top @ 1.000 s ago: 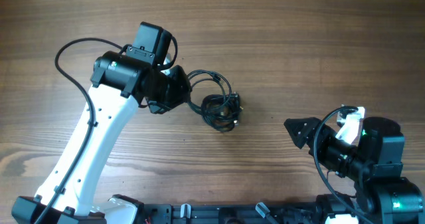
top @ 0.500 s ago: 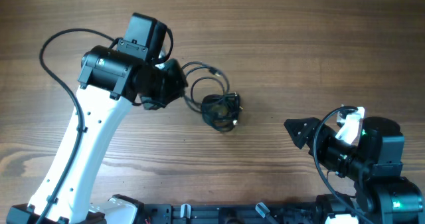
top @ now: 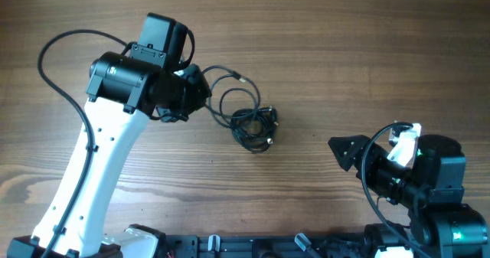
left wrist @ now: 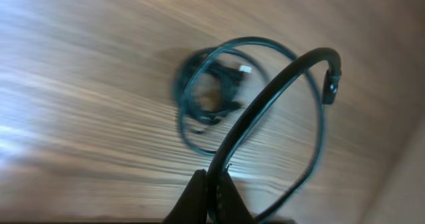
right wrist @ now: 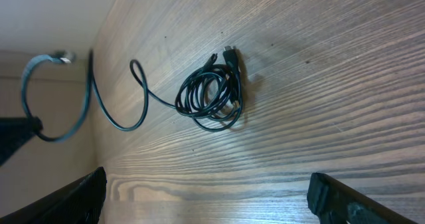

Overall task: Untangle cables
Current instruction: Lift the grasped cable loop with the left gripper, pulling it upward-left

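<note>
Pinching the cable point(left wrist: 265, 111) closed, the left gripper point(left wrist: 212, 184) held a strand lifted; its coil point(top: 253, 126) lay on the table point(top: 344, 44). Drawing slowly away from the coil would avoid tightening knots. The right gripper point(right wrist: 209, 197) sat spread, well apart.

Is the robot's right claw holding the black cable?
No, the right claw is wide open and empty, and the black cable lies coiled well ahead of it.
</note>
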Controlling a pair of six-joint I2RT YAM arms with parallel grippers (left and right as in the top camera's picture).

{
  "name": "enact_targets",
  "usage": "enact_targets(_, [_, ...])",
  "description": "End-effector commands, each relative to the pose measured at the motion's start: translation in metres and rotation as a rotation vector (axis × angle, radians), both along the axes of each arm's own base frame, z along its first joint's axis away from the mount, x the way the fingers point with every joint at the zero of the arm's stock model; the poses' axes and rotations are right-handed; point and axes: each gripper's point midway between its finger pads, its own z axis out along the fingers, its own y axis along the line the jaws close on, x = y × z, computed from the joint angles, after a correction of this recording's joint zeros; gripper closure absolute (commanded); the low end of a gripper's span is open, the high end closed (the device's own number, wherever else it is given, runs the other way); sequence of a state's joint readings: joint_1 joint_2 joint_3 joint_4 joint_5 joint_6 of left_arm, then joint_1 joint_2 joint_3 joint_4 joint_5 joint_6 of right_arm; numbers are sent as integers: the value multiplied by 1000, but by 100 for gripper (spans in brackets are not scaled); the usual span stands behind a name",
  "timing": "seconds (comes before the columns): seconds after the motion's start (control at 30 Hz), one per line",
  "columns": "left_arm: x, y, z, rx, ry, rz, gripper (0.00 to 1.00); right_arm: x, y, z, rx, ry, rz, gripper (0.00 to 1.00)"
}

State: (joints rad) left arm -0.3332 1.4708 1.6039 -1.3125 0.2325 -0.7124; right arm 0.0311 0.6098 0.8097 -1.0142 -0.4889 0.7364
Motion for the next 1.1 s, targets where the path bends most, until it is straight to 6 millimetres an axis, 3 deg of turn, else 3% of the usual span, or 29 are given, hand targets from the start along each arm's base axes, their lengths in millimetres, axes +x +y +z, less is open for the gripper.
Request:
enact_targets(0.0, [-3, -30, 36, -196, -81, -102, 96, 2, -3, 3, -16, -9, -13, 0])
enact_targets(0.07, [-3, -29, 51, -209, -147, -101, 96, 2, -5, 2, -22, -4, -19, 0])
enact_targets(0.27, [-5, 2, 67, -106, -246, 23, 96, 2, -5, 1, -24, -3, -21, 0])
enact_targets(0.53, [-13, 4, 86, -132, -313, 24, 96, 2, -5, 1, -24, 1, -21, 0])
enact_targets(0.93, [-31, 10, 172, -345, -582, 139, 96, 7, -2, -2, -43, -6, 24, 0])
enact_targets(1.07, [-35, 12, 176, -352, -598, 138, 96, 8, 1, 1, -27, -17, 35, 0])
